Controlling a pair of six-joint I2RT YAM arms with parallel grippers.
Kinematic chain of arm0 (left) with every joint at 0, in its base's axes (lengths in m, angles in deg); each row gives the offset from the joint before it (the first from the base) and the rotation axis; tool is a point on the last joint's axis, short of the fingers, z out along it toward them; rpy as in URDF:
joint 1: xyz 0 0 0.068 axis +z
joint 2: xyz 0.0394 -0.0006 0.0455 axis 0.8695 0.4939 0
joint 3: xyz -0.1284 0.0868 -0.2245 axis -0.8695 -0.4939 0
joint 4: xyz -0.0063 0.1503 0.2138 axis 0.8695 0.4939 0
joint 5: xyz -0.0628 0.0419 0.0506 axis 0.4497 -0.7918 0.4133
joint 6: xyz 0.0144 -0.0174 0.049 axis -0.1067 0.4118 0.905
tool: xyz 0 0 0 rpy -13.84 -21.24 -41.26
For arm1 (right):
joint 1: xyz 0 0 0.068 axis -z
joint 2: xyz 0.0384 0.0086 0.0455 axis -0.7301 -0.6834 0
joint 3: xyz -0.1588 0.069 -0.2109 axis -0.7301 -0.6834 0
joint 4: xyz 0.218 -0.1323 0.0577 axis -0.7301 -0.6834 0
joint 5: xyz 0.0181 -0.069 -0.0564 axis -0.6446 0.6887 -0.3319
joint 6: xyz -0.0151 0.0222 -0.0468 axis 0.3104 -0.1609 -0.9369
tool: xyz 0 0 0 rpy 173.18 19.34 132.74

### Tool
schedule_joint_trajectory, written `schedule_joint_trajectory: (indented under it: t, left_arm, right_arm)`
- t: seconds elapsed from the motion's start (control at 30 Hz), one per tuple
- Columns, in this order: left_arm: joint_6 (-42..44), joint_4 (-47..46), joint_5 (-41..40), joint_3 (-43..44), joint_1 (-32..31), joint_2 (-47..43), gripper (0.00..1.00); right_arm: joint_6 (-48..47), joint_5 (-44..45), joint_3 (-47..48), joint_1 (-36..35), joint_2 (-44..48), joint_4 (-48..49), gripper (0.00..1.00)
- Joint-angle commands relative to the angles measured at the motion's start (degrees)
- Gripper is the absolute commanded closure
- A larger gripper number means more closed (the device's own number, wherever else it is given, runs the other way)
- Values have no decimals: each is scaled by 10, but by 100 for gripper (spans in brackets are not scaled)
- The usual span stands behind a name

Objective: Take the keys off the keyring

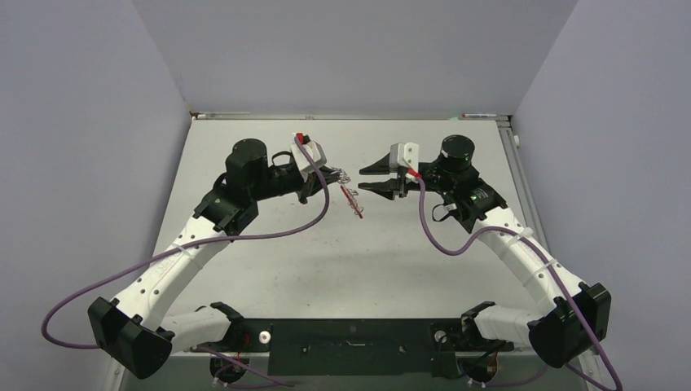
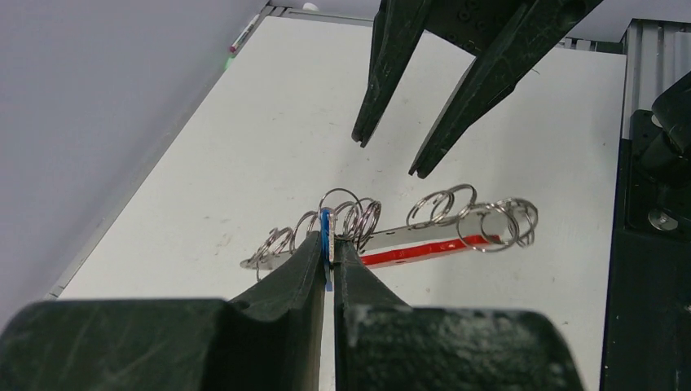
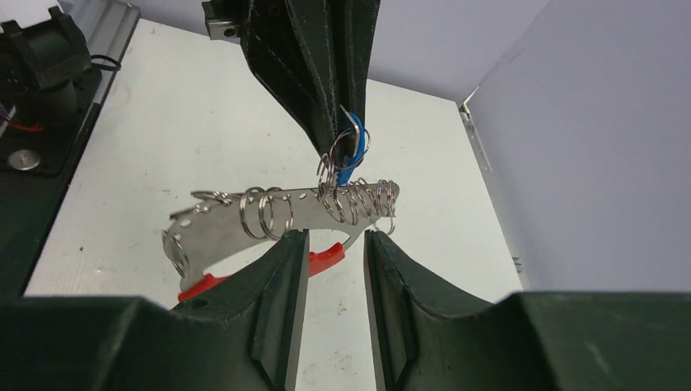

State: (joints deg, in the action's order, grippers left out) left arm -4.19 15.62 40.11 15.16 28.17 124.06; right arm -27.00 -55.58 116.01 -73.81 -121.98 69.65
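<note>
My left gripper (image 1: 336, 173) is shut on the blue-headed key (image 2: 327, 232), pinched edge-on between its fingertips (image 2: 310, 252). The key hangs on a wire loop of the keyring (image 2: 428, 243), a red and silver arc band with several silver loops, which dangles from it above the table. In the top view the red band (image 1: 355, 204) slants down below the left fingertips. My right gripper (image 1: 364, 178) is open and empty, facing the left one. In the right wrist view its tips (image 3: 335, 239) stand just in front of the band (image 3: 220, 228), below the blue key (image 3: 352, 155).
The white table (image 1: 326, 269) has scuff marks. Grey walls close the left, back and right. A metal rail (image 1: 515, 171) runs along the right edge. A black base plate (image 1: 350, 336) lies at the near edge. A thin pen-like object (image 2: 244, 37) lies at a far edge.
</note>
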Motion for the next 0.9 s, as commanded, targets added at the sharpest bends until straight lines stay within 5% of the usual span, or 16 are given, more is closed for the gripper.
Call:
schedule_joint_trajectory:
  t: [0.0,0.3,0.87]
  left_arm:
    - [12,2,-13,43,-3,4,100]
    - [25,15,-27,56,-17,14,100]
    - [3,15,-50,69,-20,23,100]
  right_arm:
    - [124,11,21,5,-9,53,68]
    - [154,23,134,-8,-66,-66,68]
    - [-27,68,241,-48,-110,-285,67]
